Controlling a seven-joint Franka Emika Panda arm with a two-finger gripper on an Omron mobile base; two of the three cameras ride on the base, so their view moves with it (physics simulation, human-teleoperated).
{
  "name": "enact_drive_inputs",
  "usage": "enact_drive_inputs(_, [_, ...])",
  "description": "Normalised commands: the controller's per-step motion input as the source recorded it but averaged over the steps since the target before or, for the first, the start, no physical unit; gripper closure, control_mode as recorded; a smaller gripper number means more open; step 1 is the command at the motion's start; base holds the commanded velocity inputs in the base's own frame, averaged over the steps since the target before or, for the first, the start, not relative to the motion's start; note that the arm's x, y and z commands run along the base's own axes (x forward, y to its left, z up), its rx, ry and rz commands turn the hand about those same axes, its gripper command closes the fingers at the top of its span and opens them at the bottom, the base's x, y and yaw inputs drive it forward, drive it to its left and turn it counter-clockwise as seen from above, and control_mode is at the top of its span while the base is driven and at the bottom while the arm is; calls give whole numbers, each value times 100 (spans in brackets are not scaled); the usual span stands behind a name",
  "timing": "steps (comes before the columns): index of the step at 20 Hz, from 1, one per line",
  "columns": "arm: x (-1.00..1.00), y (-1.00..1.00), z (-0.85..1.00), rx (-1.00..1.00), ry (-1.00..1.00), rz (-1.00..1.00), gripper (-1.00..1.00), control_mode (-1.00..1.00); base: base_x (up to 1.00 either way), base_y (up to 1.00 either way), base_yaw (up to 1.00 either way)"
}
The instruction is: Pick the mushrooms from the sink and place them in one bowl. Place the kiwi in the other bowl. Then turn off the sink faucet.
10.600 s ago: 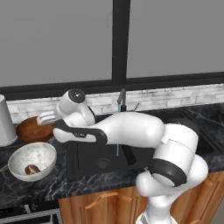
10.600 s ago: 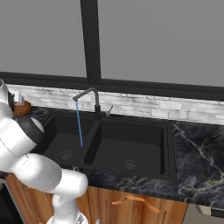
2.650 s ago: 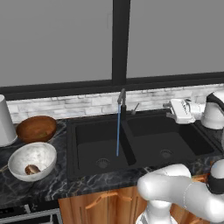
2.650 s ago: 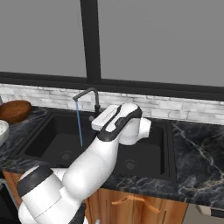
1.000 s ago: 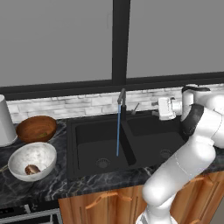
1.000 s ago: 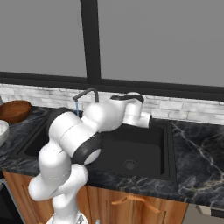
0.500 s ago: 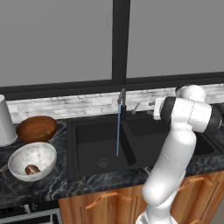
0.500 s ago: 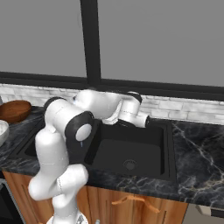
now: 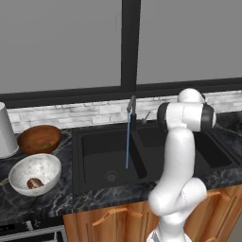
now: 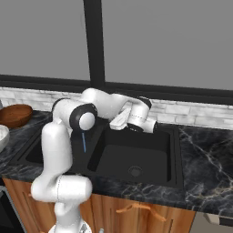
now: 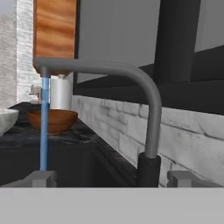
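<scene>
Blue water [image 9: 127,142] runs from the faucet [image 11: 131,74] into the sink [image 9: 99,156]. A mushroom [image 9: 34,183] lies in the white bowl [image 9: 33,172]; the wooden bowl [image 9: 39,138] sits at its twelve o'clock. The hand [image 11: 111,177], wide open and empty, faces the faucet, so shutting it off looks like what remains.

In the left base view the arm hides part of the sink's [image 9: 94,151] right basin. The lump in the white bowl [image 9: 33,172] is a mushroom. In the right base view the arm covers the faucet, and the wooden bowl [image 10: 13,114] is cut by the left edge.
</scene>
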Motion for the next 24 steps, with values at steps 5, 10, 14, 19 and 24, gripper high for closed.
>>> enact_drive_inputs(5, [29, 3, -13, 0, 0, 11, -100, -100, 0, 0, 0])
enact_drive_inputs(10, [25, 0, -12, 0, 0, 3, -100, -100, 0, 0, 0])
enact_drive_inputs(14, [19, 9, -13, 0, 0, 0, -100, -100, 0, 0, 0])
enact_drive_inputs(19, [16, 26, -18, 0, 1, -4, -100, -100, 0, 0, 0])
enact_drive_inputs(24, [22, 19, -11, 0, 2, -6, -100, -100, 0, 0, 0])
